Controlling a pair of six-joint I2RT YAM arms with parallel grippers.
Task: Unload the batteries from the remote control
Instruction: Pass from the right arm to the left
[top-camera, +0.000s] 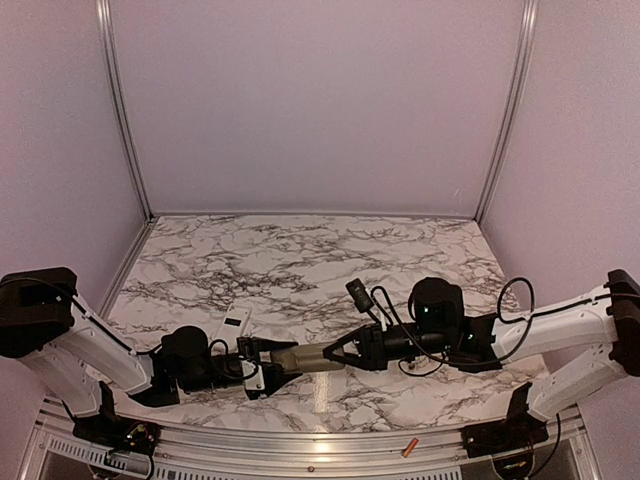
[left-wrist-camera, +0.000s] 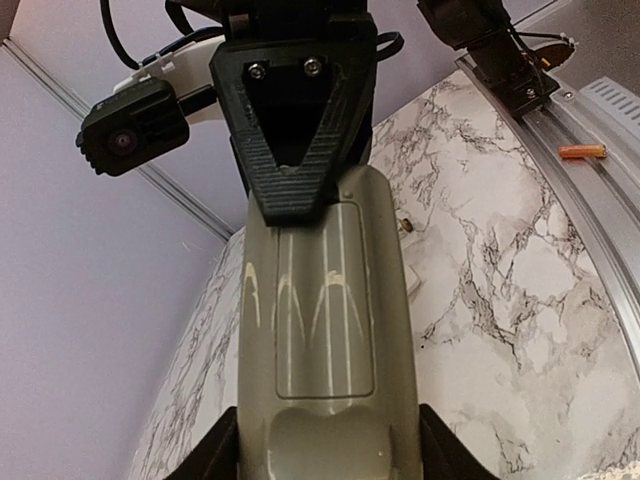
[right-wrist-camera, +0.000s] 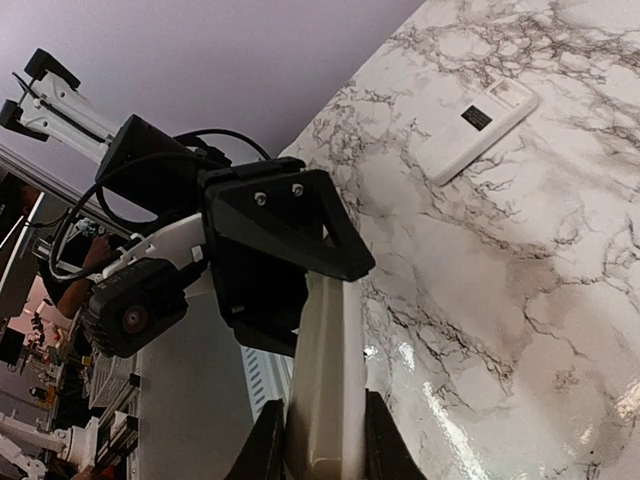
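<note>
Marbled table, lilac walls.
A flat white piece with a dark label lay on the table.

We identify a lab test cell: plain lilac walls, metal frame rails, one table (marble-patterned top) with robot arms bolted on.
</note>
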